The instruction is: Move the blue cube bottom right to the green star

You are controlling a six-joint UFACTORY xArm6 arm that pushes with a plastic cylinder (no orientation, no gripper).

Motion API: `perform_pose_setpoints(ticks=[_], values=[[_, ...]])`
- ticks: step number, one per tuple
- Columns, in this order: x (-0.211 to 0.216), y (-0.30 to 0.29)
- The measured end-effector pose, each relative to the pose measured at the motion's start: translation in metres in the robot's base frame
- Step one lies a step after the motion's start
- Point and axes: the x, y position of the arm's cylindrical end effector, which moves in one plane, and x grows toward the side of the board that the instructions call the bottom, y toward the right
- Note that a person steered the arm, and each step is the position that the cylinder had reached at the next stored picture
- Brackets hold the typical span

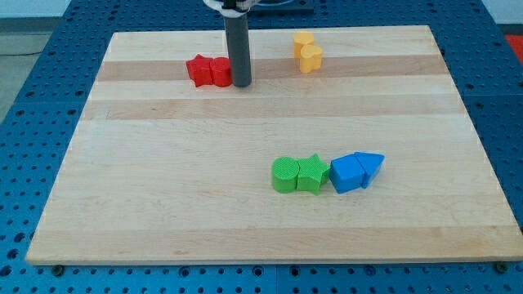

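The blue cube (347,173) lies right of the board's middle, toward the view's bottom. It touches the right side of the green star (311,173). A green round block (284,175) touches the star's left side. A blue triangle (371,167) touches the cube's right side. My tip (241,83) is far off at the view's top, just right of two red blocks (208,71). The tip is well apart from the blue cube.
Two yellow blocks (307,52) sit together at the view's top, right of my tip. The wooden board (163,188) lies on a blue perforated table (24,98).
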Motion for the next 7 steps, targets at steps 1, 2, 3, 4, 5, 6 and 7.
perform_pose_setpoints(ticks=[1, 2, 3, 4, 5, 6, 7], values=[[0.040, 0.018], [0.065, 0.048], [0.088, 0.067], [0.112, 0.082], [0.125, 0.093], [0.130, 0.095], [0.138, 0.097]])
